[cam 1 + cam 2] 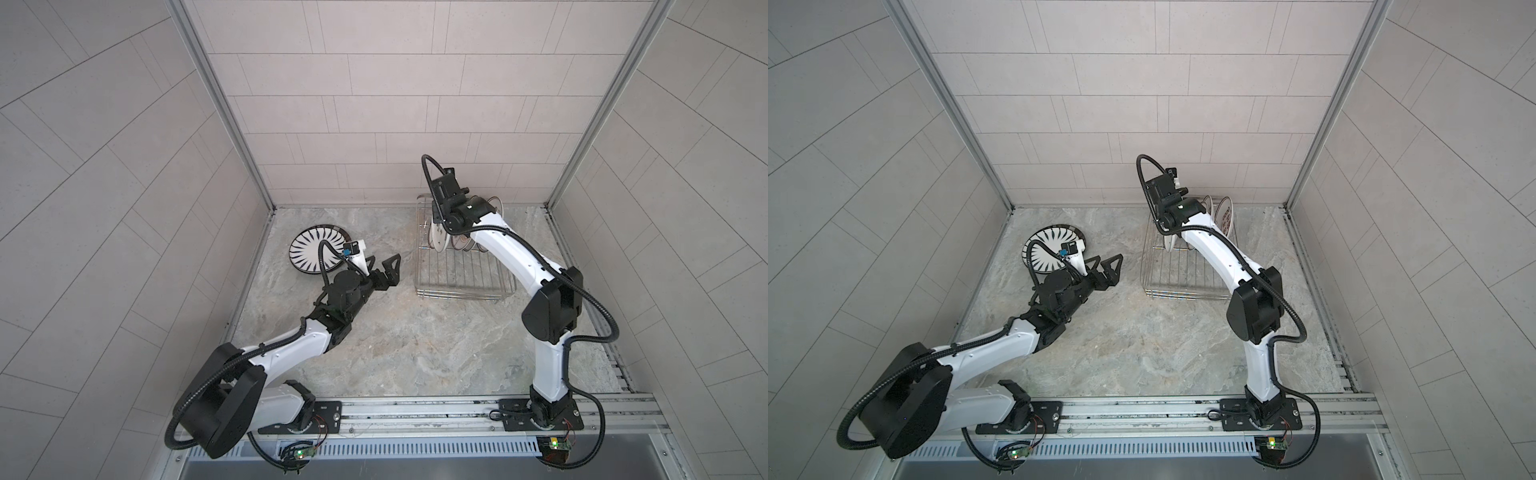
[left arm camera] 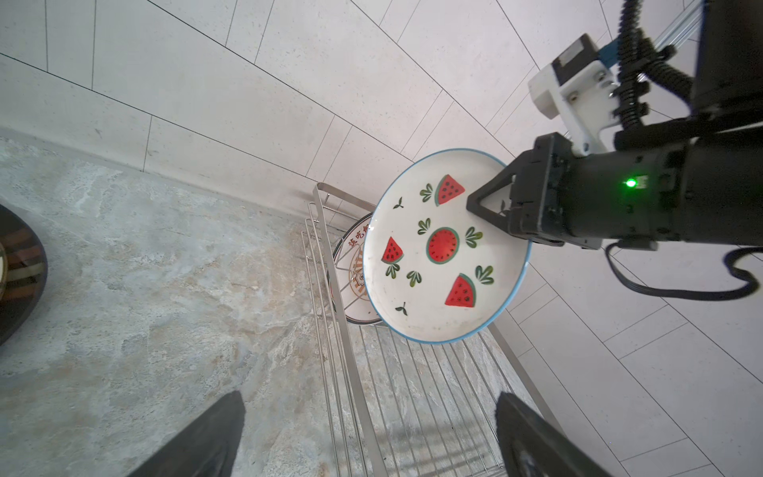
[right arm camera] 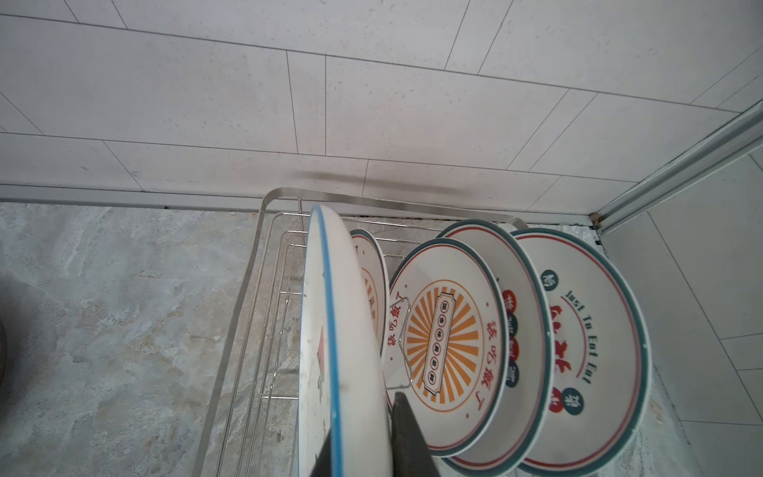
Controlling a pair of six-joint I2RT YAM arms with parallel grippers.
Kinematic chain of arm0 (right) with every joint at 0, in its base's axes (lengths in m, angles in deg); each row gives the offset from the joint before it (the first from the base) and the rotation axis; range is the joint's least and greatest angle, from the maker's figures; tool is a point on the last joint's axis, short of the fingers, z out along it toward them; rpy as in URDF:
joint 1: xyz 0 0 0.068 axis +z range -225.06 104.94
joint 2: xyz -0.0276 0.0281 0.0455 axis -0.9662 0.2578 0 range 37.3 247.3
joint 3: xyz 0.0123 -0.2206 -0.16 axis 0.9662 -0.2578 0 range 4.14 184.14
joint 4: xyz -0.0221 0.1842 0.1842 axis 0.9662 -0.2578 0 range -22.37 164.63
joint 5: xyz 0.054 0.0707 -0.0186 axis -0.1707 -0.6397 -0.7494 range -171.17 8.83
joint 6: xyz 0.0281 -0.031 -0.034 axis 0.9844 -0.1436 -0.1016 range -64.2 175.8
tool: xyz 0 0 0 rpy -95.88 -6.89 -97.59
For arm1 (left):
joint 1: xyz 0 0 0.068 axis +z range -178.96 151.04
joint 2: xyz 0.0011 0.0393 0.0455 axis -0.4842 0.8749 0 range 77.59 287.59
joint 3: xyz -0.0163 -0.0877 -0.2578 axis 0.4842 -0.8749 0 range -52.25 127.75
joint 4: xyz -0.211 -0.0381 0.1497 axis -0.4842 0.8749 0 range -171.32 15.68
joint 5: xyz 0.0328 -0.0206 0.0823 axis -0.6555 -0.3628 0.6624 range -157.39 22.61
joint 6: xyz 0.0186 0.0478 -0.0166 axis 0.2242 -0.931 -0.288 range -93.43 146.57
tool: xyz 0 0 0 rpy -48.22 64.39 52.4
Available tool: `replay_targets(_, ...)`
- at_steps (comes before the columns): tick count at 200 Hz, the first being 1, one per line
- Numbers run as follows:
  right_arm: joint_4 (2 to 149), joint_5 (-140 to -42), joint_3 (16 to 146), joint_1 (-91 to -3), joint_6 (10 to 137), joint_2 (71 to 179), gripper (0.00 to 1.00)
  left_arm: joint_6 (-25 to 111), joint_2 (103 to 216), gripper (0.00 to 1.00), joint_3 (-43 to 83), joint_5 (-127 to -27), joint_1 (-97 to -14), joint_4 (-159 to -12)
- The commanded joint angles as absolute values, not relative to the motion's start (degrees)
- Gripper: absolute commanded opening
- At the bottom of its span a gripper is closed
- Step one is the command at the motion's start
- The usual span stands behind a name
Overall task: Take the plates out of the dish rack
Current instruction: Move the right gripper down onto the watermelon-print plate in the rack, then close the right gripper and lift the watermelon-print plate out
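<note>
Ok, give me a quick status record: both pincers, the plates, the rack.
left pincer: open, empty, over the table beside the dark plate
right pincer: shut on the watermelon plate at its rim
watermelon plate: upright over the rack; whether it is clear of the tines, cannot tell
dark plate: flat on the table, outside the rack
rack: four plates standing in it, per the right wrist view

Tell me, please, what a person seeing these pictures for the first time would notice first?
The watermelon plate, white with red slices, draws the eye first: the right gripper clamps its rim and holds it upright at the dish rack. Next come the other printed plates standing in the rack, and the dark-rimmed plate lying flat on the table at the left, near the open left gripper.
</note>
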State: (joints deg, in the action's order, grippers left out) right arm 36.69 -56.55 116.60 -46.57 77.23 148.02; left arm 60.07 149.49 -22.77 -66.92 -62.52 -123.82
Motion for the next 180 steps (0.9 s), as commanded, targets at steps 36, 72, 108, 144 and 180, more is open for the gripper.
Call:
replay_targets(36,51.35,-66.76,101.47,-46.73,78.09,128.34,0.12,61.97,147.02,1.00,-25.67,-67.30,-62.80,-126.39)
replay_targets(72,56.73,-76.31,90.44,-48.73,80.29,117.55,0.12,63.92,144.72,1.00,-26.58,-71.33,-62.75,-126.62)
replay_targets(108,63.74,-91.98,80.37,-55.44,85.15,111.10,0.11,58.35,134.96,1.00,-23.78,-76.79,-62.25,-113.22)
replay_targets(144,71.74,-102.69,70.68,-58.61,91.62,106.26,0.10,60.64,130.48,1.00,-26.48,-77.35,-62.39,-114.72)
replay_targets(180,80.08,-110.94,62.91,-59.21,97.66,103.35,0.10,64.13,128.93,1.00,-30.02,-77.37,-63.84,-119.54)
